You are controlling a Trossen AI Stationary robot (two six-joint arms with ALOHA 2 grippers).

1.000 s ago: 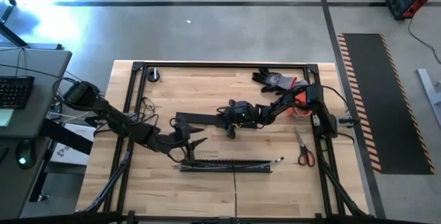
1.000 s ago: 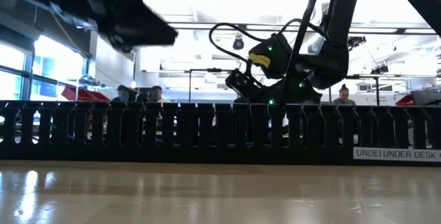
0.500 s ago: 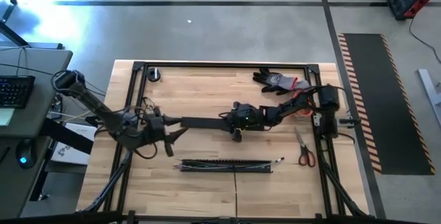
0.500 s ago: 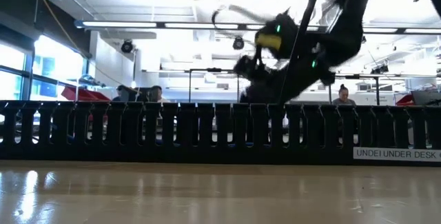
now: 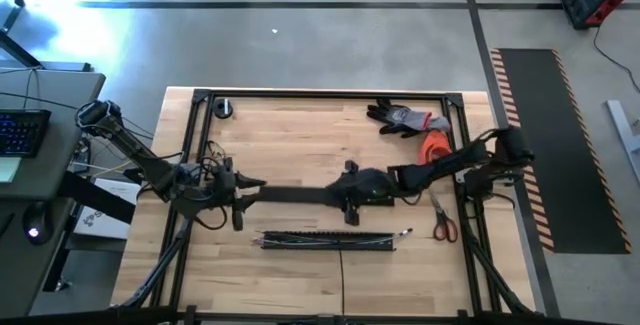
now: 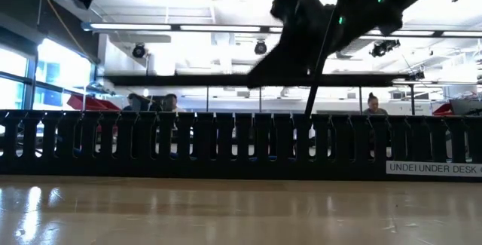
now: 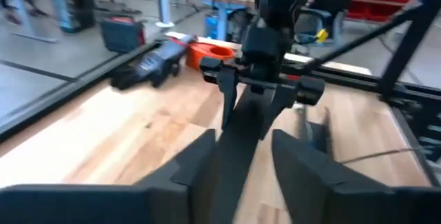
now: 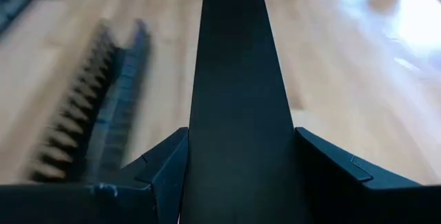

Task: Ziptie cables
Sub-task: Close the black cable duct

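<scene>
Two tools (image 5: 245, 191) (image 5: 335, 197) are near cover strip (image 5: 290, 194) ends.

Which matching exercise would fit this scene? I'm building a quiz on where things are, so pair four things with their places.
Things:
1. scissors
2. glove
3. slotted channel
4. flat black strip

Places:
A. raised, reaching from the left gripper to the right gripper
B. at the far edge of the table, towards its right
C. lying along the near side, in the middle
D. by the right edge, on the near half

Pairs: 1-D, 2-B, 3-C, 4-A
</scene>
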